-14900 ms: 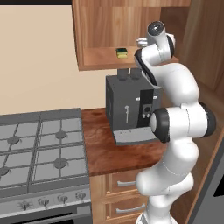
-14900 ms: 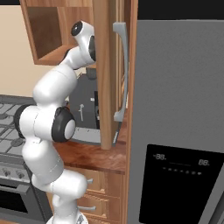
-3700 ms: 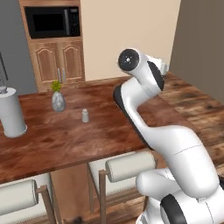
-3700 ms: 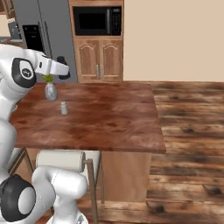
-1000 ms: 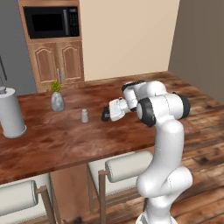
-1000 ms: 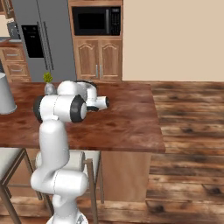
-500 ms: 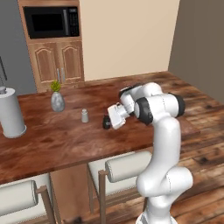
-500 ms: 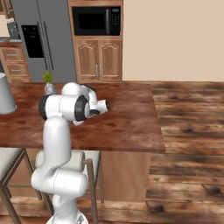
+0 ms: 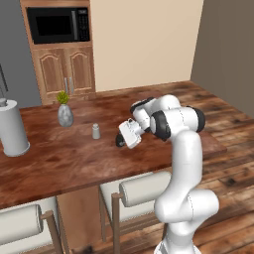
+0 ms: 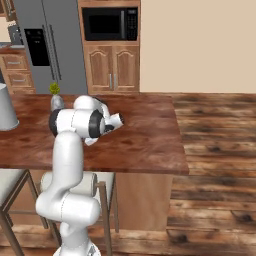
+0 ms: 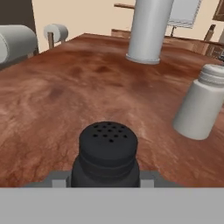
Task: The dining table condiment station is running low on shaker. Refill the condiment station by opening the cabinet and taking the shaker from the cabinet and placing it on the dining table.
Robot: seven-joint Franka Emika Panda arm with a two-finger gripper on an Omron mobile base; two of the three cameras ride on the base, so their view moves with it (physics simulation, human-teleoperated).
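Observation:
A black shaker (image 11: 108, 153) with a perforated top sits between my gripper's (image 11: 107, 177) grey fingers (image 11: 57, 177), which are shut on it. From the left base view the gripper (image 9: 123, 140) holds the dark shaker (image 9: 119, 142) low over the reddish-brown dining table (image 9: 59, 158), near its middle. A pale grey shaker (image 9: 96, 131) stands on the table a short way to the left of it, upright and apart from the black shaker; up close the grey shaker (image 11: 203, 103) lies to the right. The cabinet is only partly in view.
A grey vase with a green sprig (image 9: 65, 115) and a tall white paper-towel roll (image 9: 12, 128) stand on the table's left part. Padded stools (image 9: 144, 186) sit under the near edge. Arched wooden doors and a microwave (image 9: 57, 24) line the far wall.
The hand has sunk toward the tabletop with the black shaker in it and tilted further down. The grey shaker, vase and roll have stayed put.

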